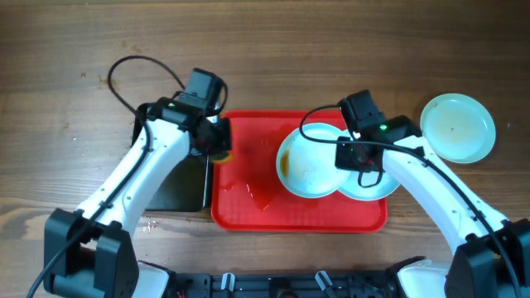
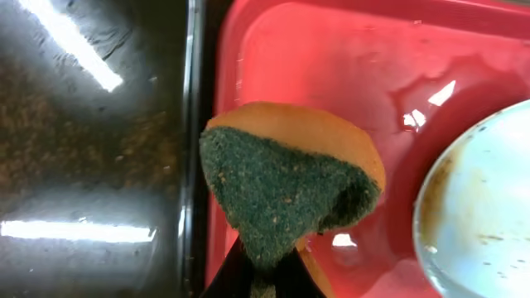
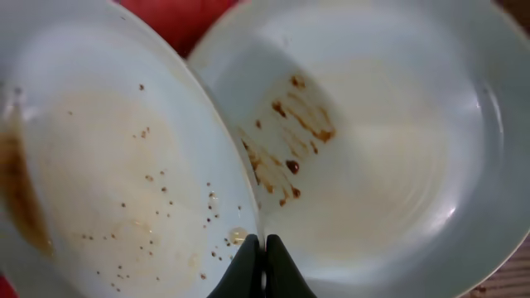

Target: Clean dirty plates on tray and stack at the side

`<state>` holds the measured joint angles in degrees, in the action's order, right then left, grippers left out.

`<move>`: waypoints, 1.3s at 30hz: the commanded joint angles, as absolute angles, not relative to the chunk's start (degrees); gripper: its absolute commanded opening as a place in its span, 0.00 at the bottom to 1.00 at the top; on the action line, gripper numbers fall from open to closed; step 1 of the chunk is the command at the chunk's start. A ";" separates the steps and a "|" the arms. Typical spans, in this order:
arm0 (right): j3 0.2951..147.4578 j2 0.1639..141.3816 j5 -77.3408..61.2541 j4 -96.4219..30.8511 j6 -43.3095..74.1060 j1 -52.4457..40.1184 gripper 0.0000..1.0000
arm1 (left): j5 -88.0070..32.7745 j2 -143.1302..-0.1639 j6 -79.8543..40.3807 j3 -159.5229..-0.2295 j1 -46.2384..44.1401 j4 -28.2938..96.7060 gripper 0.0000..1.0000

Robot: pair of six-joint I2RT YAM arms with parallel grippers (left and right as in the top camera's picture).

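Overhead: looked straight down from afar over the whole table (image 1: 50,50). Left wrist: close above tray (image 2: 331,66) edge. Right wrist: closer still; shared one plate (image 3: 99,149) with left.

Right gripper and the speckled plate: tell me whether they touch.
Touching. The right wrist view shows the right gripper pinched shut on the rim of the speckled plate, with no gap between fingers and rim.

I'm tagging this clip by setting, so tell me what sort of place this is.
Probably a lab bench set up for dishwashing practice, not a real kitchen: a wood-grain table, a large red rectangular plastic tray with wet patches, food-stained round pale mint-blue plates, and a green-and-orange scouring sponge.
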<state>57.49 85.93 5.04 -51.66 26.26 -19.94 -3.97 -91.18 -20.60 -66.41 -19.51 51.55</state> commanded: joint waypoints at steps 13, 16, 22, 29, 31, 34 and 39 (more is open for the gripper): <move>74.00 84.07 14.72 -56.23 20.47 -20.10 0.05 | -7.88 -91.61 -19.73 -58.17 -17.10 51.46 0.04; 76.20 83.74 15.07 -59.09 19.44 -20.08 0.05 | -4.78 -91.61 -24.05 -57.23 -15.29 51.66 0.04; 77.91 82.91 17.45 -64.01 19.42 -20.10 0.05 | 0.21 -91.61 -27.94 -55.22 -9.58 49.25 0.04; 82.87 82.87 24.43 -65.98 17.87 -21.43 0.05 | 0.45 -91.61 -27.24 -55.22 -1.21 48.47 0.04; 83.70 82.87 24.40 -65.17 18.00 -22.74 0.05 | -1.26 -91.61 -25.28 -55.22 -0.58 48.47 0.04; 83.79 83.07 23.64 -64.36 18.44 -24.60 0.05 | -4.86 -91.61 -24.38 -55.22 -0.73 48.34 0.04; 83.77 85.17 19.20 -64.40 21.06 -25.23 0.05 | -10.68 -91.48 -20.82 -55.24 -4.05 45.23 0.04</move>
<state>82.43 84.14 21.30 -64.58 19.22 -25.08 -6.00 -91.18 -23.81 -55.88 -1.56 46.78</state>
